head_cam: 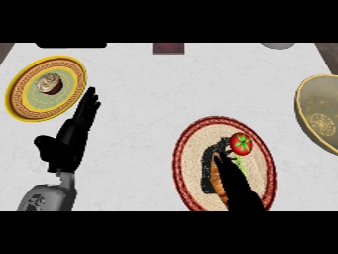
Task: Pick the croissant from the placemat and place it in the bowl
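At about ten o'clock on the white counter (157, 99), a yellow patterned plate (27, 106) is seen near the left edge, with a cupcake (50, 83) on it. Just beside its lower right rim, the left hand (73, 136) is held with fingers straight and nothing in it. Bare marble is left between this hand and the red-rimmed round placemat (195, 144) at five o'clock. The croissant (217, 181) lies on the placemat, with a tomato (241, 143) at its far end. The right hand (239, 191) is laid over the croissant; whether it is clasped cannot be told. At three o'clock, well apart, the bowl (325, 116) is cut by the right edge.
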{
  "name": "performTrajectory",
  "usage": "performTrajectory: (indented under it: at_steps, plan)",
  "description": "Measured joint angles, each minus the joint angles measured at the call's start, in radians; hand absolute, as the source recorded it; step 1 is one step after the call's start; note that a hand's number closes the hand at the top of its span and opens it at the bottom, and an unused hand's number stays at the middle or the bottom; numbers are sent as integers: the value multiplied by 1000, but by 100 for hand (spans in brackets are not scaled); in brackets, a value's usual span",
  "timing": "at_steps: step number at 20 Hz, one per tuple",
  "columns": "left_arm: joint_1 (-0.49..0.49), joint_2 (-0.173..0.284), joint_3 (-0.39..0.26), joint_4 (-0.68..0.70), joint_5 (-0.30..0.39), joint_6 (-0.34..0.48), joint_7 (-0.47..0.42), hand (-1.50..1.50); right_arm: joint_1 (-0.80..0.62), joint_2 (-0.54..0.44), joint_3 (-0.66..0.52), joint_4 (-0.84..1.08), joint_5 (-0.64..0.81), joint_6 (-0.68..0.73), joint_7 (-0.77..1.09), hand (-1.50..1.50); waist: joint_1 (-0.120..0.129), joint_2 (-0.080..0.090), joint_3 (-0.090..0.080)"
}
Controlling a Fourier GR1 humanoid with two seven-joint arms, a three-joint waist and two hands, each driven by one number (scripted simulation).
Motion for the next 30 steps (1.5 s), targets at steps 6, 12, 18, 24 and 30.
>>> performTrajectory:
  at_steps: [6,12,18,24,30]
  plan:
    - [-36,-13,19,27,-10,-5,13,0,-40,5,-48,111,36,-34,-13,-150,-1,0,0]
    - [-3,-25,17,2,-25,-11,-1,0,-92,-8,-111,193,65,-23,-16,-150,0,-1,-1]
    - [0,-26,38,9,-19,-37,-6,0,-115,-11,-123,238,53,2,-70,150,-1,-9,-10]
    - [-21,-33,36,2,-31,-28,16,0,-158,-37,-87,269,119,37,-108,150,-1,-17,-19]
    - [-25,-42,41,15,-30,-30,12,0,-131,-27,-63,285,119,21,-154,150,-5,-17,-20]
